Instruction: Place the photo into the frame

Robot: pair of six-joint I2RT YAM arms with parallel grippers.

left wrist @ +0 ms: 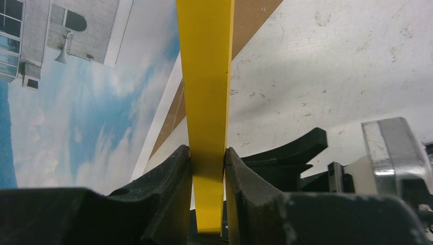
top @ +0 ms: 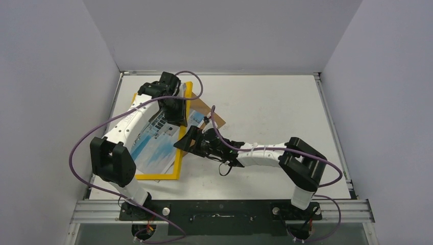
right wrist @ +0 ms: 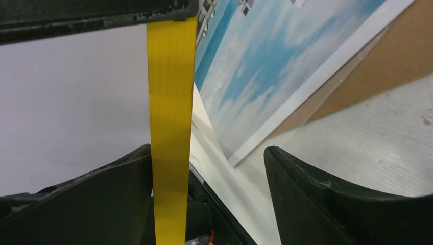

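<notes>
Photo (top: 153,145) of pale building and cloudy blue sky lies beside thin yellow frame (top: 155,177), which left pincer (left wrist: 208,158) clenches; right pincer (right wrist: 208,153) released.

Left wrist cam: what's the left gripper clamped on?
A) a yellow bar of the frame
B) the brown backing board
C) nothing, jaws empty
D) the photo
A: in the left wrist view the left gripper has its fingers pressed against both sides of a yellow bar of the frame, while the photo lies beside the bar, outside the fingers.
</notes>
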